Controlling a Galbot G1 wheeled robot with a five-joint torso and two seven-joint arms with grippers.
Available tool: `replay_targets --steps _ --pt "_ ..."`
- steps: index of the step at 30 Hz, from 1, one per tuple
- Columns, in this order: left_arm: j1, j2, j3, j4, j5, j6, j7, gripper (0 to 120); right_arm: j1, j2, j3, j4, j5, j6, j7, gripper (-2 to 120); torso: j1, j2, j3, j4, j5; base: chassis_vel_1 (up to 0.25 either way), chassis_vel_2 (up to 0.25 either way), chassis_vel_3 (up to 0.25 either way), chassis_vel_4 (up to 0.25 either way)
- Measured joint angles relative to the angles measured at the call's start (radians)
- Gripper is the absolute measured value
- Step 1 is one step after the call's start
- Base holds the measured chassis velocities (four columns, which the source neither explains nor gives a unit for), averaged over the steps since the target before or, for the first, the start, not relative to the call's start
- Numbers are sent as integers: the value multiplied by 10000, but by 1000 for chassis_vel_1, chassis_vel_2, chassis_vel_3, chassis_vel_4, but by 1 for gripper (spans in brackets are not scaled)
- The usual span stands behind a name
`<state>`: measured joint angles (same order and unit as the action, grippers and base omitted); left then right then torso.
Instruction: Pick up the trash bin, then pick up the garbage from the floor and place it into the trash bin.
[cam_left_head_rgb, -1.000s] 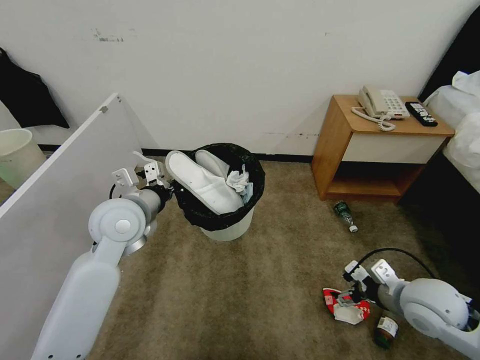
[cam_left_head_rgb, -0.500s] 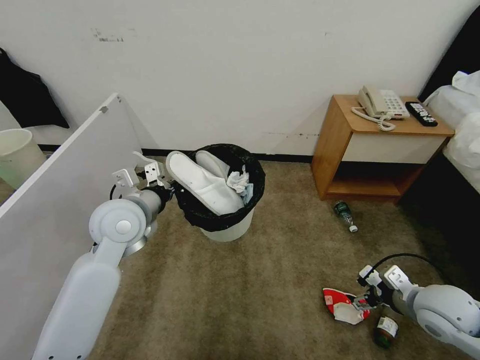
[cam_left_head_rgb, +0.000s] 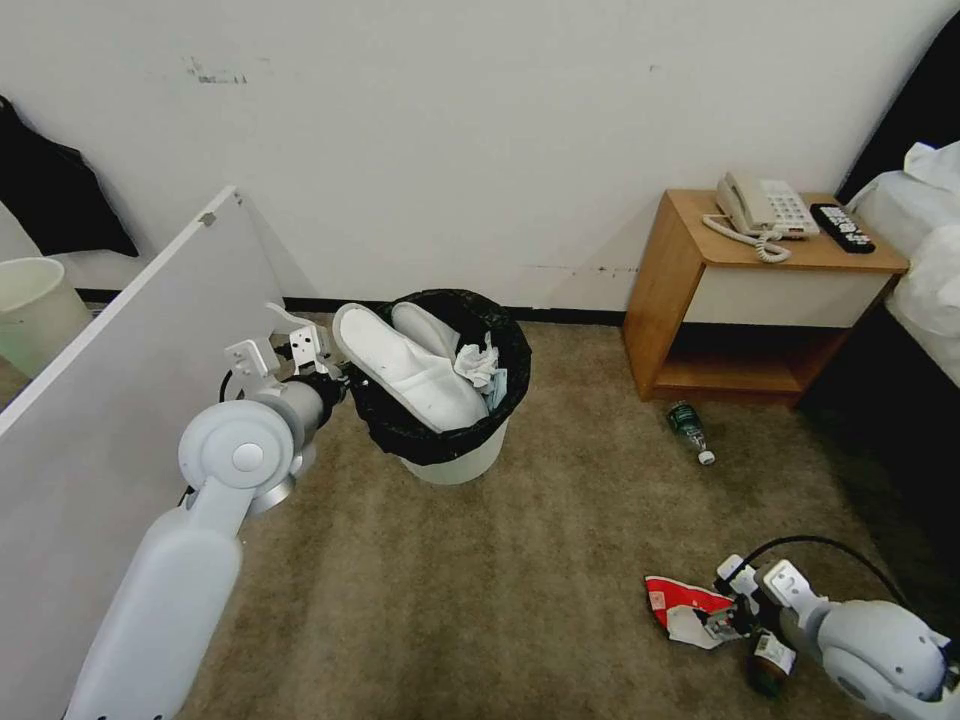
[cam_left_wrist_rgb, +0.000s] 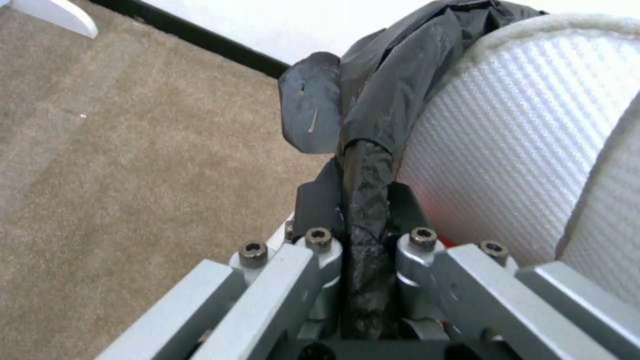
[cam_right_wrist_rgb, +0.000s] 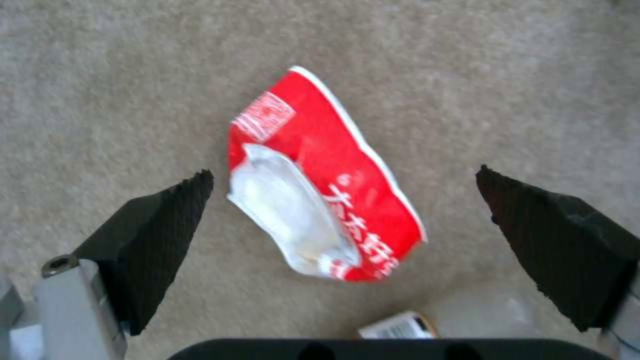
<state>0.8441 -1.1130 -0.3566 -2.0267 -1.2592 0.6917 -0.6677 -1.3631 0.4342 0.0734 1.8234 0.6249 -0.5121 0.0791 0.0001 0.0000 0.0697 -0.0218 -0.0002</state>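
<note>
The trash bin (cam_left_head_rgb: 455, 460), white with a black bag over its rim, hangs tilted above the carpet. My left gripper (cam_left_head_rgb: 335, 385) is shut on its bag-covered rim (cam_left_wrist_rgb: 363, 200). Two white slippers (cam_left_head_rgb: 410, 365) and a crumpled tissue (cam_left_head_rgb: 478, 362) stick out of the bin. A red-white wrapper (cam_left_head_rgb: 680, 600) lies flat on the carpet at the lower right. My right gripper (cam_left_head_rgb: 722, 625) hovers open at its near edge. In the right wrist view the wrapper (cam_right_wrist_rgb: 320, 200) lies between the spread fingers of my right gripper (cam_right_wrist_rgb: 343, 174), untouched. A green-labelled bottle (cam_left_head_rgb: 690, 430) lies near the nightstand, and another bottle (cam_left_head_rgb: 768, 660) lies beside my right wrist.
A wooden nightstand (cam_left_head_rgb: 680, 290) with a telephone (cam_left_head_rgb: 765, 205) and a black remote (cam_left_head_rgb: 842, 228) stands at the right wall, with a bed (cam_left_head_rgb: 930, 260) beyond it. A white panel (cam_left_head_rgb: 120, 350) leans at the left, and an unlined bucket (cam_left_head_rgb: 30, 305) stands behind it. Open carpet lies between bin and wrapper.
My right arm has moved down, and its open gripper has come lower over the wrapper, which stays on the carpet. The left arm and the bin have not moved.
</note>
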Motion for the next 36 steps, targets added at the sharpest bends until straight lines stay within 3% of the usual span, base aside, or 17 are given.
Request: replay_targets --steps 15,36 --pt "-14 32 -20 85 7 -6 -10 4 1400 1127 -1376 -1539 -333 732 -214 100 0 0 0 1 0 0 0 0 0" --pt "-21 11 -7 173 62 -6 41 4 1452 1389 -1327 -2535 -541 1282 -425 100 0 0 0 0 2 0 0 0 0"
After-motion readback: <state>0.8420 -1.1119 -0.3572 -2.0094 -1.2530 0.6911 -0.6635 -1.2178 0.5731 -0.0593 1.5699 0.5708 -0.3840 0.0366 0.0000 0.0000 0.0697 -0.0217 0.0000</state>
